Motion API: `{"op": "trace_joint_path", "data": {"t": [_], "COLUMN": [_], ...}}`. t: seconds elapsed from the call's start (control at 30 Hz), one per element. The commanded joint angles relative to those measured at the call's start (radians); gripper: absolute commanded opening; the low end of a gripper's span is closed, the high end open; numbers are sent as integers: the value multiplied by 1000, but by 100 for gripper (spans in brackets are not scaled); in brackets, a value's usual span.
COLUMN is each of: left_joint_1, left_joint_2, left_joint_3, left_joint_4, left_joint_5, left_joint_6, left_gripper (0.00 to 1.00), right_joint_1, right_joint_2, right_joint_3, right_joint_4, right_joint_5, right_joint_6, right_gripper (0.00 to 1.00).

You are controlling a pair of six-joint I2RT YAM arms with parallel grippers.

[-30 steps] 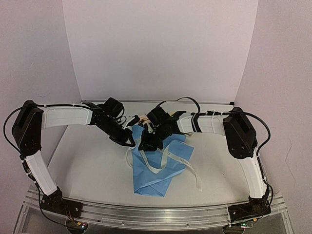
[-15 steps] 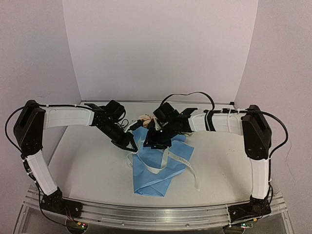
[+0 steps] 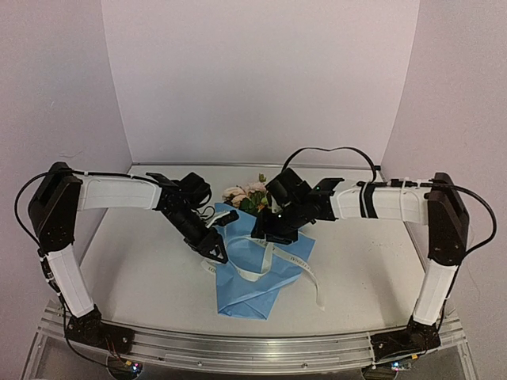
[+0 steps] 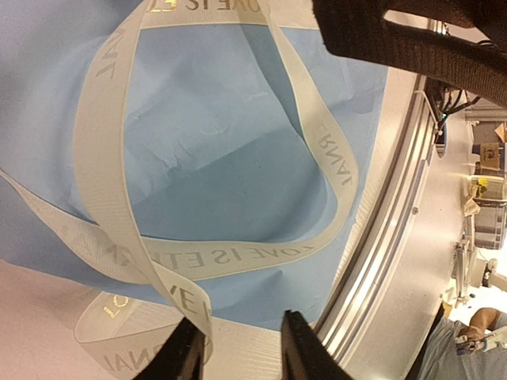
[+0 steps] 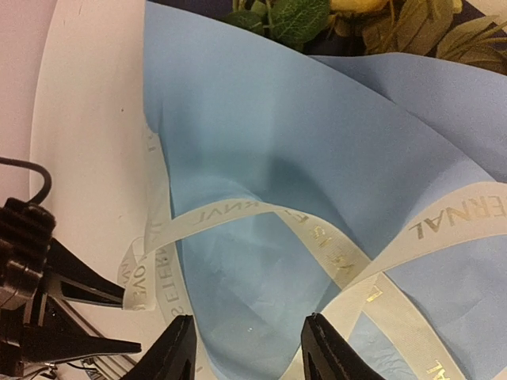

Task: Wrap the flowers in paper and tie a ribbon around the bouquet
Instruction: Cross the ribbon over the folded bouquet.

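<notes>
The bouquet (image 3: 255, 279) lies on the table as a blue paper (image 4: 222, 158) cone, its tip toward the near edge. Its flowers (image 3: 244, 194) show pink and yellow at the far rim, with green leaves (image 5: 301, 16) in the right wrist view. The cream ribbon (image 3: 310, 273) loops loosely over the cone (image 5: 230, 212), one end drooping against a left finger (image 4: 190, 305). My left gripper (image 3: 223, 236) hovers at the cone's left edge, open (image 4: 242, 348), gripping nothing. My right gripper (image 3: 265, 229) hangs over the cone's upper part, open (image 5: 249, 348), with only paper and ribbon below.
An aluminium rail (image 3: 253, 348) runs along the table's near edge, close to the cone's tip (image 4: 388, 237). White walls (image 3: 261, 79) close the back and both sides. The two grippers sit close together over the bouquet.
Both grippers have opened and the left one has let go of the ribbon. The right arm has drawn back to the right, uncovering the flowers. The left gripper has shifted nearer.
</notes>
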Motion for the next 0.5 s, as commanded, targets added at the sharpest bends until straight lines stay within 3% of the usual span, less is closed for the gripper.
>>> {"op": "trace_joint_path", "data": {"t": [0.0, 0.17, 0.47], "left_joint_1": [1, 30, 83], "left_joint_2": [-77, -145, -207], "left_joint_3": [-11, -70, -117], "left_joint_4": [52, 147, 294], "left_joint_5": [-64, -102, -215], "left_joint_6": [-35, -118, -280], "left_gripper": [47, 61, 69], "right_joint_1": [1, 1, 1], "right_joint_2": [-78, -132, -164], "right_joint_3": [-38, -94, -150], "right_joint_4": [0, -7, -9], "right_joint_5": [86, 141, 206], "right_joint_6": [18, 23, -34], "right_gripper": [49, 50, 57]}}
